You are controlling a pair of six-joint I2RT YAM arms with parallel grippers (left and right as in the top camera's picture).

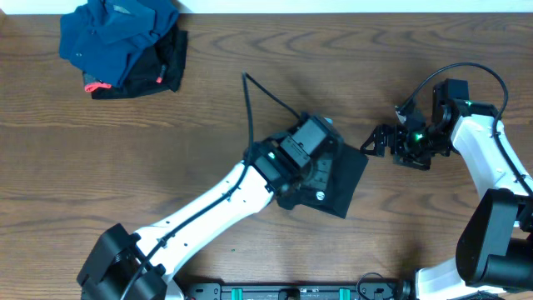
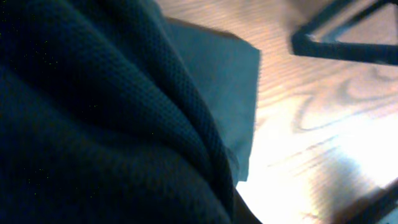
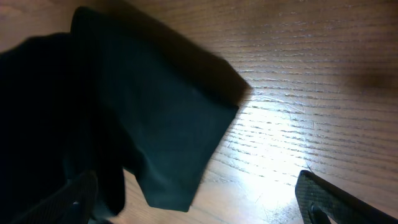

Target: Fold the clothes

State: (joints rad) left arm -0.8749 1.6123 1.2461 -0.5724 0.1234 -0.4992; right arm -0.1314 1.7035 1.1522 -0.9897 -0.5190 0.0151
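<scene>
The black garment [image 1: 343, 177] lies in a small folded heap near the middle of the wooden bench [image 1: 208, 108]. The left claw [image 1: 310, 148] is right at it. Fabric fills much of its wrist view, so whether its jaws grip or stand parted cannot be told. The right claw [image 1: 376, 142] gapes wide just beside the garment's right corner and seemingly holds nothing.

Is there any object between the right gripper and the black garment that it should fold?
No, nothing visible. The open right gripper hangs close to the black garment's right corner, with only wooden table around it. The left arm lies over the garment's left part, away from that corner.
</scene>
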